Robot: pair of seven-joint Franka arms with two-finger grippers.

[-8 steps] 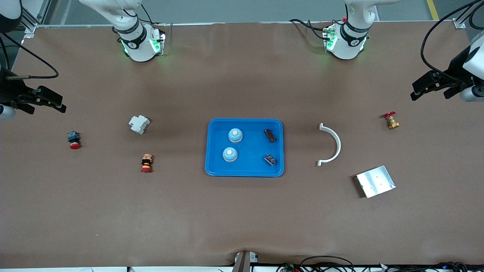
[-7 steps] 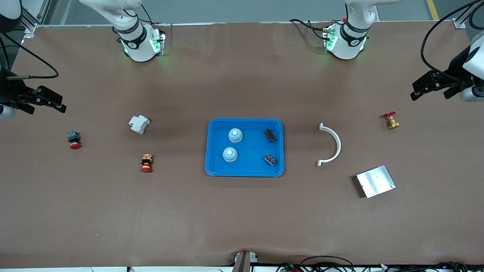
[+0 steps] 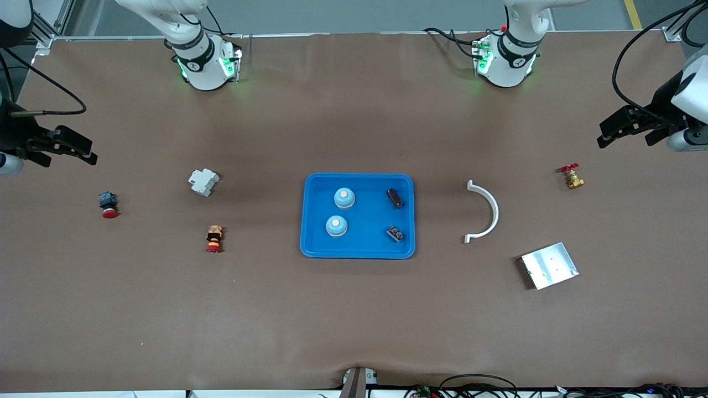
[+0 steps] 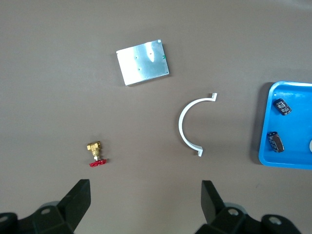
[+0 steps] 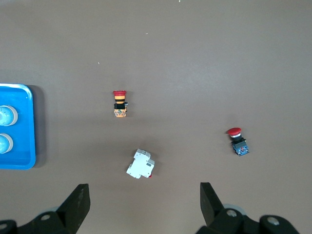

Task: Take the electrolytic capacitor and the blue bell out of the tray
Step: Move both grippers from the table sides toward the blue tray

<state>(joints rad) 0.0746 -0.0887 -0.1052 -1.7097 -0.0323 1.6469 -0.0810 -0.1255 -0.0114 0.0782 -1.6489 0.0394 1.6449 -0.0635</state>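
A blue tray (image 3: 358, 247) lies mid-table. In it stand two pale blue bells (image 3: 344, 198) (image 3: 336, 225) toward the right arm's end, and two dark capacitors (image 3: 394, 198) (image 3: 394, 234) toward the left arm's end. My left gripper (image 3: 624, 141) hangs open and empty over the left arm's end of the table; its wrist view shows the tray's edge (image 4: 297, 126) and both capacitors (image 4: 282, 106) (image 4: 276, 141). My right gripper (image 3: 69, 161) hangs open and empty over the right arm's end; its wrist view shows the tray's rim (image 5: 24, 126) and both bells (image 5: 6, 116) (image 5: 4, 143).
Toward the right arm's end lie a white breaker (image 3: 203, 181), a red button on a blue base (image 3: 108, 204) and an orange and red button (image 3: 214, 238). Toward the left arm's end lie a white curved clip (image 3: 485, 211), a metal plate (image 3: 549, 265) and a brass valve (image 3: 572, 177).
The left gripper has sunk slightly. The right arm and everything on the table stay where they were.
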